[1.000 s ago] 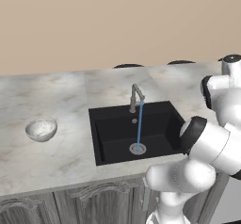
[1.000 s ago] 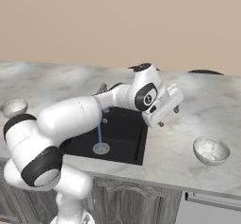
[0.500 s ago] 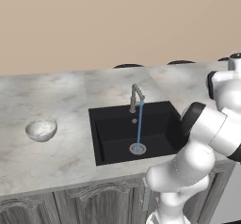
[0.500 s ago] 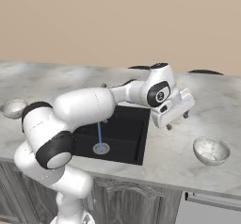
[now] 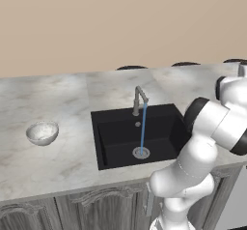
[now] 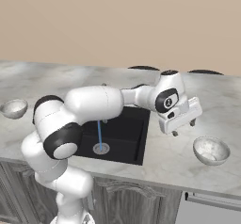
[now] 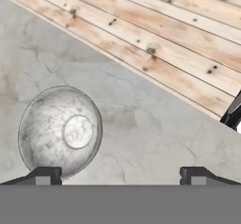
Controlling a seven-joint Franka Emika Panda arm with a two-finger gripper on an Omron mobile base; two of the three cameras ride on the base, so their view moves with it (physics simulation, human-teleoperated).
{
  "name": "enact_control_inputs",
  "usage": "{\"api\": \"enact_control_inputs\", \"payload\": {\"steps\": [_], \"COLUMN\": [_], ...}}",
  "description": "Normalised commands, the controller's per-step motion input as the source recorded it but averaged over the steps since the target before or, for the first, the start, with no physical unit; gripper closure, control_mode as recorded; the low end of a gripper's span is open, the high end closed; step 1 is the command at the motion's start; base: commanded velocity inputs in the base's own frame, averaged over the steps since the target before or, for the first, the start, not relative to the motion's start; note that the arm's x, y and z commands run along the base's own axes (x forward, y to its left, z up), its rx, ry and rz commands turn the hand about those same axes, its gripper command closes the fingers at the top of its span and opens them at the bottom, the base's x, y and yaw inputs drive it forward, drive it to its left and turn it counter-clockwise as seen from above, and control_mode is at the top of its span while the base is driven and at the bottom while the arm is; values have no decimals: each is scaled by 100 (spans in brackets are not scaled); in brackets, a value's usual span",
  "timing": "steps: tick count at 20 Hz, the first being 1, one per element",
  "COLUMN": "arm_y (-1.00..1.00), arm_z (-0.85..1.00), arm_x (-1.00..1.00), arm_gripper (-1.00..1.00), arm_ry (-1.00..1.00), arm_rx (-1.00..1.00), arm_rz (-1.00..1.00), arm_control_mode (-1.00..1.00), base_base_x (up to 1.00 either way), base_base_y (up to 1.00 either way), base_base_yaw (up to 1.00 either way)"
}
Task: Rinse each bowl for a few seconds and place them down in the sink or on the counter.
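**Open claw hangs above the right-hand bowl**

On the far left of the surface, the left bowl sits upright, alone and well apart from the sink; bare stone lies all round it. In the right base view this same bowl shows near the left edge, with the arm's elbow close beside it in the picture.

In the middle, the faucet pours a thin blue stream onto the round drain. In the right base view the arm crosses over the basin and hides the faucet and much of the sink's back wall.

To the right of the sink, the claw is released, its fingers spread wide and holding nothing, above the stone just left of the right bowl. That bowl rests upright near the surface's front edge. In the hand view the bowl lies by the left fingertip, with the edge and the wooden floor beyond it; a dark shape at the right border is cut off and cannot be made out.
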Motion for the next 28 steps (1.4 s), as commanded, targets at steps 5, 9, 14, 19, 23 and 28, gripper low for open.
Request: {"api": "enact_control_inputs", "payload": {"steps": [5,9,14,19,23,28], "arm_y": [-9,-6,-4,-5,-4,-13], "arm_z": [-35,-31,-29,-24,-12,-9], "arm_x": [-8,-14,-12,-2,0,2], "arm_gripper": [-100,-100,-100,-100,-100,-100], "arm_ry": [0,0,0,0,0,0], "arm_rx": [0,0,0,0,0,0], "arm_rz": [-4,-5,-6,-6,-6,-5], "arm_control_mode": [-100,-100,-100,-100,-100,-100], "base_base_x": [0,0,0,0,0,0], "base_base_y": [0,0,0,0,0,0], "base_base_yaw": [0,0,0,0,0,0]}}
